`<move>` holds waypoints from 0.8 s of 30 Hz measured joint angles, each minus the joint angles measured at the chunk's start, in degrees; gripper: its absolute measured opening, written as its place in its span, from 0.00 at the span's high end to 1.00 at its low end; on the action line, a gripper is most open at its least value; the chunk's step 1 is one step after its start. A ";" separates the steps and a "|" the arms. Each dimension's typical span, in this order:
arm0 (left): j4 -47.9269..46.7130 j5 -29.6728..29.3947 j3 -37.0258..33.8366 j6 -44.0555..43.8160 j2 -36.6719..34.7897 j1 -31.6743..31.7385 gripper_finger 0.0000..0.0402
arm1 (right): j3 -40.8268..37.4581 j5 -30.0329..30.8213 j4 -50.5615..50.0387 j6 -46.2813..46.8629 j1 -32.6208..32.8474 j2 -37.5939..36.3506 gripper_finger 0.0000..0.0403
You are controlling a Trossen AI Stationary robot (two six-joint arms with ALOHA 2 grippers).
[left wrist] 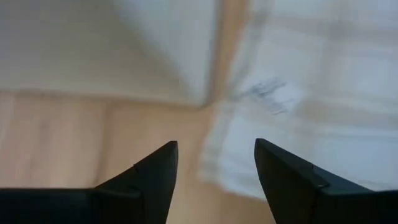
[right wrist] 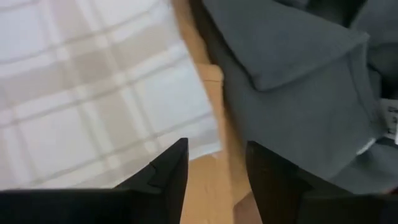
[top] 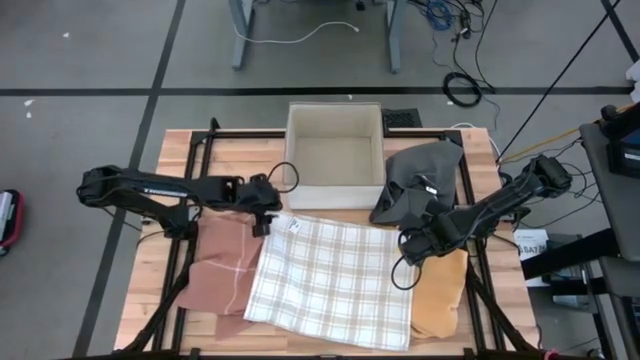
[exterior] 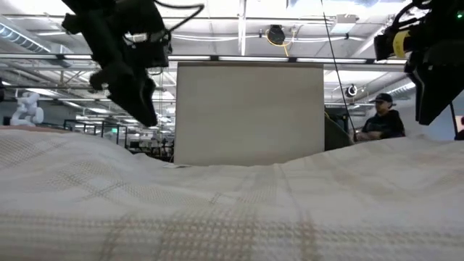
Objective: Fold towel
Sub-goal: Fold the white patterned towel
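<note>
The wooden surface [top: 150, 290] carries one open box [top: 335, 155] at its far edge and four cloths. The checked towel [top: 335, 285] lies spread flat at the middle, overlapping a pink cloth [top: 225, 265] on its left and a mustard cloth [top: 445, 295] on its right; a grey cloth [top: 425, 175] sits bunched beside the box.

Risks, largest first:
- Because the towel overlaps its neighbours, a low grasp at either far corner may catch the pink or grey cloth and drag it into the fold.
- The box stands just beyond the towel's far edge; an arm reaching there could knock it.
- Uneven lifting by the two arms would skew the fold.

The left end effector [top: 262, 213] hovers over the towel's far left corner, fingers apart, holding nothing. The right end effector [top: 412, 243] hovers at the far right corner beside the grey cloth, fingers likewise apart and empty.
</note>
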 joint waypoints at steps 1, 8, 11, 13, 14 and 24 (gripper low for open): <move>0.40 2.34 0.09 0.01 -0.30 -0.75 0.45 | 0.08 -0.01 0.32 0.10 0.41 0.01 0.64; 6.03 16.91 0.17 -0.77 0.68 -9.63 0.45 | 0.11 -0.43 8.57 -1.41 4.76 0.01 0.64; 11.31 16.96 0.11 -1.87 1.29 -14.68 0.45 | 0.11 -0.46 16.22 -5.46 7.33 0.01 0.64; 15.90 16.96 0.13 -2.05 1.36 -18.19 0.45 | 0.11 -0.54 22.06 -9.12 9.03 0.01 0.64; 18.63 16.92 0.11 -2.00 1.68 -19.83 0.45 | 0.11 -0.46 24.89 -10.89 9.81 0.01 0.64; 46.72 14.41 0.13 0.92 10.12 -31.03 0.45 | 0.11 -0.35 39.88 -15.26 15.32 0.22 0.64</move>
